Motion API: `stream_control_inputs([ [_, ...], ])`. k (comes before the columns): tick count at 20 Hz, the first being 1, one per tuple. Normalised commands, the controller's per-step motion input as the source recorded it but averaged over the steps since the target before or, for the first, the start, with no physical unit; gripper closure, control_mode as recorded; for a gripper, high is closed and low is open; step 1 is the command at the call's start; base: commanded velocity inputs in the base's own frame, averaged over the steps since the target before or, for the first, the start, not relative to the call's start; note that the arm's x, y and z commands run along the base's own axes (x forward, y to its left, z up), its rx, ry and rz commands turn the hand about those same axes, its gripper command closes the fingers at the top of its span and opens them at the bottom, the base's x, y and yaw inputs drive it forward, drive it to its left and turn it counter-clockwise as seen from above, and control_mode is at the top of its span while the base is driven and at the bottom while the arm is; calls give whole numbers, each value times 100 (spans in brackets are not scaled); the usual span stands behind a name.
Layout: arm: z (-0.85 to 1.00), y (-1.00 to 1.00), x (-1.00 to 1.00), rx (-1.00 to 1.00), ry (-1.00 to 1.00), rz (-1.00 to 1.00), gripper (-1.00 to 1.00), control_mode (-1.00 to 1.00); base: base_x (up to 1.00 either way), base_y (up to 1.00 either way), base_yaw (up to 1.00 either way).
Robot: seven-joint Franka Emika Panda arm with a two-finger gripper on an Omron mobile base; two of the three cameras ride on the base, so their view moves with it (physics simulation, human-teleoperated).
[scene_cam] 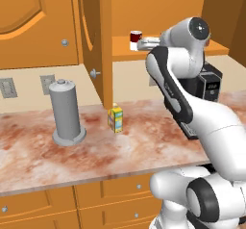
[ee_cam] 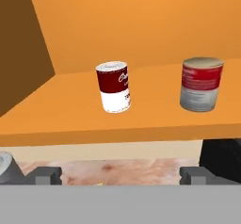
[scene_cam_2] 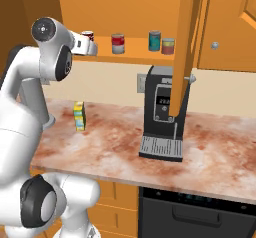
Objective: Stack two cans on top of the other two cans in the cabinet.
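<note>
Gripper lined up on the red-and-white can.
Gripper (ee_cam: 114, 175) spread, empty, just short of the cabinet shelf (ee_cam: 70, 124). Red-and-white can (ee_cam: 113, 87) upright dead ahead, slightly above fingertips; grey can (ee_cam: 201, 84) beside it, well apart.
</note>
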Motion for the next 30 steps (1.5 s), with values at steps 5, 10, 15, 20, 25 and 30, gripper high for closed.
stream_control_inputs([
  [5, 0, 3, 24, -4, 0, 0, -100, -100, 0, 0, 0],
  [10, 0, 1, 30, -5, 9, 0, -100, -100, 0, 0, 0],
  [15, -15, 1, 33, -2, 10, 0, -100, -100, 0, 0, 0],
  [20, -2, 4, 30, 0, 1, 1, -100, -100, 0, 0, 0],
  [25, -8, 12, 26, 0, 0, 0, -100, -100, 0, 0, 0],
  [30, -10, 14, 23, 0, 0, 0, -100, -100, 0, 0, 0],
])
